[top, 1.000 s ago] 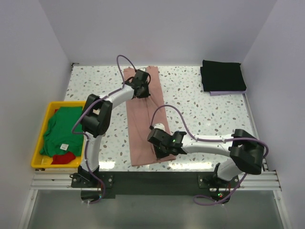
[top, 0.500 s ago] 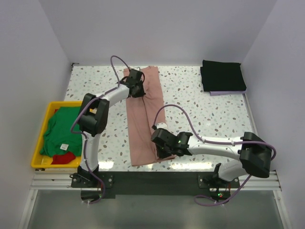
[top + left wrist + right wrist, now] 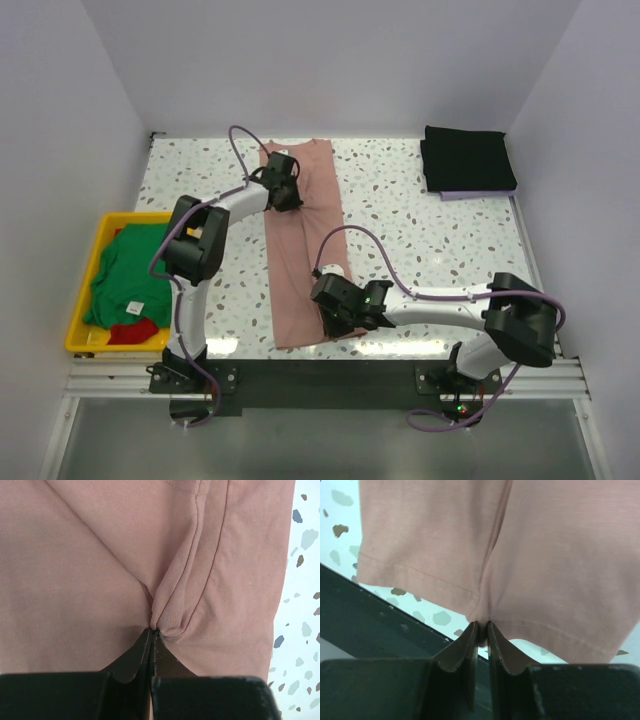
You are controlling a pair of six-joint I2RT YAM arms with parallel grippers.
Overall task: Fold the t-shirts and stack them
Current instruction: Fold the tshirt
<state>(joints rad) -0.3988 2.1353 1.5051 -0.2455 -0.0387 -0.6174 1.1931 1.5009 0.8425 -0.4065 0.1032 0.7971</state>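
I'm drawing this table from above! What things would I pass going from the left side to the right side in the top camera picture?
yellow tray, with the green t-shirt inside it → pink t-shirt → black folded stack

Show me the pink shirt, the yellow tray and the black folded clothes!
pink shirt (image 3: 295, 270): top view, the middle of the cloth.
yellow tray (image 3: 140, 218): top view, its far rim.
black folded clothes (image 3: 467, 158): top view, the middle of the top layer.
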